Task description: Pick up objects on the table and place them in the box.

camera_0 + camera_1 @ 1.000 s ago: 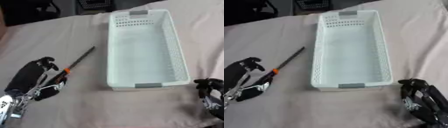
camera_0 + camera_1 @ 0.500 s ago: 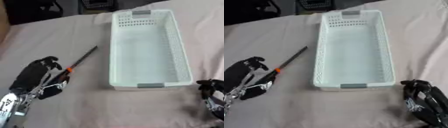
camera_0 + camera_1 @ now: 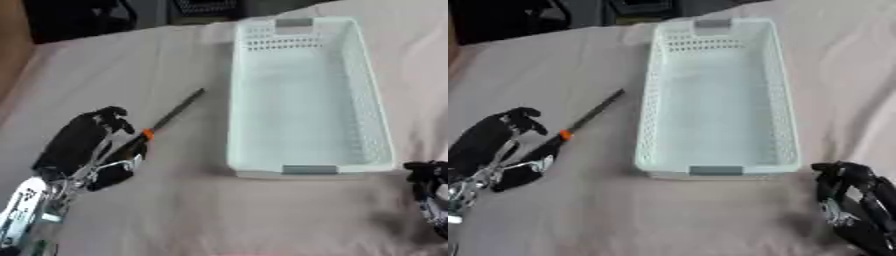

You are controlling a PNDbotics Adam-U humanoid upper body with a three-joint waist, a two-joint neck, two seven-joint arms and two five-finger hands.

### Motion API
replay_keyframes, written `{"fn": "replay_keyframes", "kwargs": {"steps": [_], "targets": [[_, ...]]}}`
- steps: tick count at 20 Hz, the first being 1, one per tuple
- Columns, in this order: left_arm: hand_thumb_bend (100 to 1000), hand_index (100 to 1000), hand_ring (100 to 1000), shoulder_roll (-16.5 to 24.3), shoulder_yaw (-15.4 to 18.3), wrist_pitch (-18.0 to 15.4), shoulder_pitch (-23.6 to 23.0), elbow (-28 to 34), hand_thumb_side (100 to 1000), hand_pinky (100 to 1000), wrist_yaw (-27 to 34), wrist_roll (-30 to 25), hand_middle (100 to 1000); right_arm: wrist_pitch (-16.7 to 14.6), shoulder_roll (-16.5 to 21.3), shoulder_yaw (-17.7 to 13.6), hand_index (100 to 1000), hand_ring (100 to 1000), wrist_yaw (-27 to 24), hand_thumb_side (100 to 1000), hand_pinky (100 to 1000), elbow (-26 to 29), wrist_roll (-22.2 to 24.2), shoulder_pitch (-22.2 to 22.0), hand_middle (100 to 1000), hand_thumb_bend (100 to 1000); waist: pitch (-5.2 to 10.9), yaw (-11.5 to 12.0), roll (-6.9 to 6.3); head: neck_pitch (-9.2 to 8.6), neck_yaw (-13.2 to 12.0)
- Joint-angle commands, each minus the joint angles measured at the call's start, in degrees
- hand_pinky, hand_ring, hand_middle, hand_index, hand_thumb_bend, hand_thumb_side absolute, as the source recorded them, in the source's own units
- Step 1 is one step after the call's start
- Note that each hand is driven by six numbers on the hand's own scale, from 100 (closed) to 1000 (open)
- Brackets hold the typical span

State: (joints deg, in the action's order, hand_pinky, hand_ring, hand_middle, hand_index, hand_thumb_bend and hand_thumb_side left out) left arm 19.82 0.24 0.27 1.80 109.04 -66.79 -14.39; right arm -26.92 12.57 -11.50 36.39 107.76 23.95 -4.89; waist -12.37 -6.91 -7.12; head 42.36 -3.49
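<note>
The left hand point(image 3: 83, 145) lay over the handle of a dark tool point(image 3: 166, 117) with an orange collar, fingers curled toward it; whether it actually gripped could not be told. The shaft pointed away from the hand toward the empty box point(image 3: 302, 95) on its right. Closing fully round the handle before lifting seemed wise. The right hand point(image 3: 855, 205) rested curled, just beyond the box's near end

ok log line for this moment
left hand: at screwdriver handle | right hand: idle, lower right | box: empty
</note>
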Motion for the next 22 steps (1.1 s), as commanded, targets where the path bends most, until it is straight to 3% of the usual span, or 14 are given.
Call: {"fn": "replay_keyframes", "kwargs": {"steps": [1,8,11,12,13,22], "targets": [[330,706,839,0.6,0.2,-0.05,0.17,0.66,440,872,0.44,0.2,822,0.1,0.47,-0.31,801,535,-0.07,823,420,0.56,0.06,0.03,571,100,0.48,0.1,0.19,0.1,-0.53],[318,707,839,0.65,0.15,-0.2,0.11,0.7,438,872,0.62,0.19,821,-0.08,0.82,-0.27,797,535,-2.56,795,420,5.99,-2.19,0.56,573,100,0.51,0.03,0.18,0.09,-0.79],[316,707,839,0.68,0.13,-0.25,0.05,0.71,438,872,0.63,0.19,821,-1.79,1.44,-0.67,796,536,-4.75,782,421,6.73,-5.16,1.43,575,100,0.53,-0.04,0.2,0.13,-0.89],[313,707,839,0.68,0.12,-0.28,0.02,0.7,438,872,0.64,0.18,821,-2.48,1.64,-0.85,794,538,-5.34,860,424,6.78,-6.23,1.71,578,100,0.55,-0.06,0.21,0.16,-0.93],[313,707,839,0.69,0.11,-0.31,0.0,0.7,438,872,0.65,0.18,821,-3.18,1.84,-1.05,793,538,-5.89,772,425,6.8,-7.33,1.94,577,100,0.56,-0.08,0.22,0.17,-0.96],[305,710,839,0.71,0.12,-0.36,-0.03,0.75,433,872,0.74,0.18,820,-4.72,2.32,-1.66,792,540,-5.82,769,429,6.83,-9.77,2.22,576,100,0.65,-0.14,0.19,-0.02,-1.15]]}}
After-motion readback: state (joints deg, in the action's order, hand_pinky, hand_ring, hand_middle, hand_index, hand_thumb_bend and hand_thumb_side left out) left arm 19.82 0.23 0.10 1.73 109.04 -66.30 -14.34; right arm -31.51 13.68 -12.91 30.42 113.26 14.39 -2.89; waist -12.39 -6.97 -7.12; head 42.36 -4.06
